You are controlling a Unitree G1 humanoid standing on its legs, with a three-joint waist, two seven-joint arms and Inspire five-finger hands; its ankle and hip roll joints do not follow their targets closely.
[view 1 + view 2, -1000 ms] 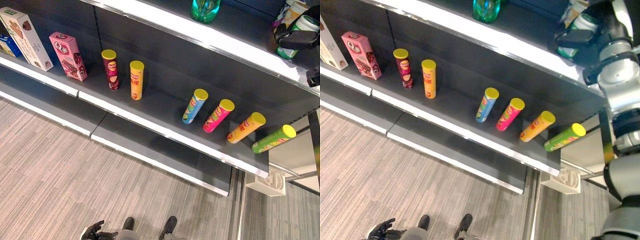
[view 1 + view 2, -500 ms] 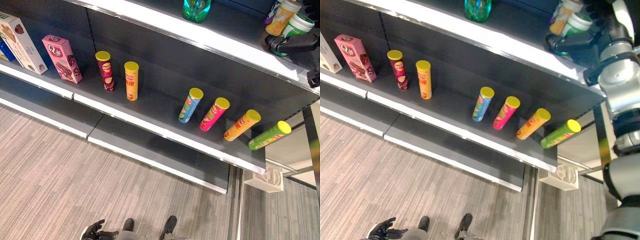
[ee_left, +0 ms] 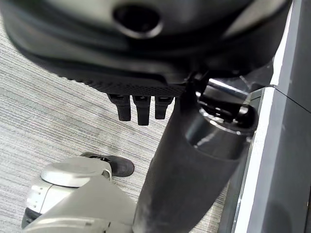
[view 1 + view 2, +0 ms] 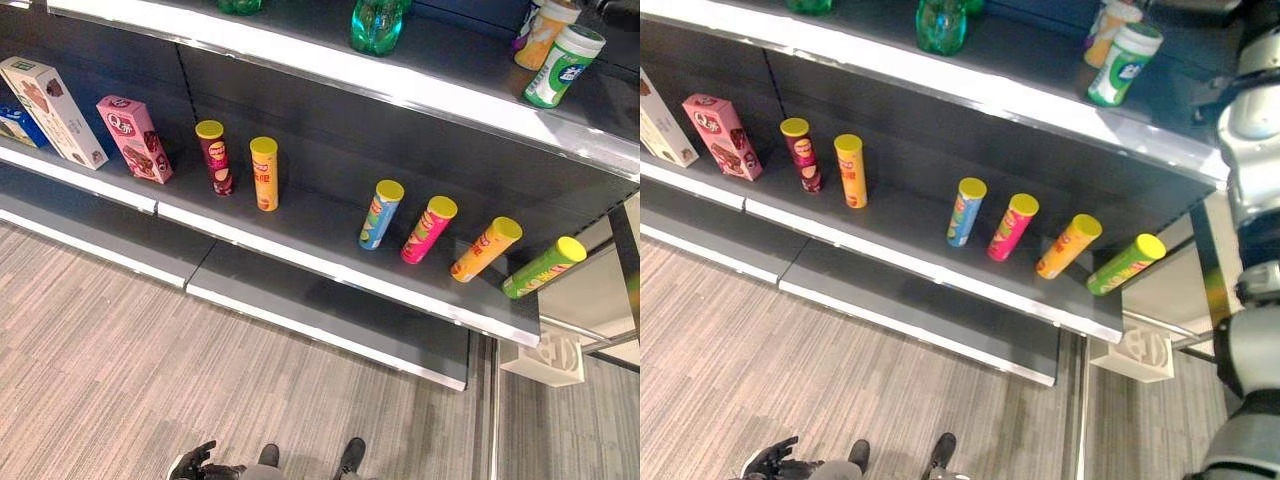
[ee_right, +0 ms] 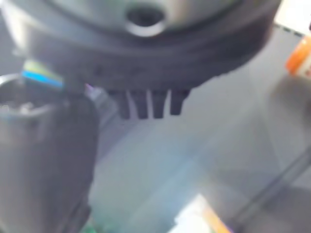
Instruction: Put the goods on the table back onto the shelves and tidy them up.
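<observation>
- Standing on the top shelf (image 4: 400,78) at the far right, a white and green canister (image 4: 563,66) has an orange-labelled container (image 4: 541,34) just beside it on its left.
- On the same shelf, further left, stands a green bottle (image 4: 378,25).
- On the middle shelf (image 4: 330,262) six yellow-lidded tubes stand in a row: maroon tube (image 4: 215,157), yellow tube (image 4: 264,173), blue tube (image 4: 380,213), pink tube (image 4: 428,229), orange tube (image 4: 485,249), green tube (image 4: 543,267).
- Left of them stand a pink box (image 4: 134,138) and a white box (image 4: 54,97).
- The left robot hand (image 4: 198,462) hangs low near the floor (image 4: 100,360), fingers relaxed and holding nothing.
- The right robot hand (image 5: 146,104) shows short fingertips; it is open.
</observation>
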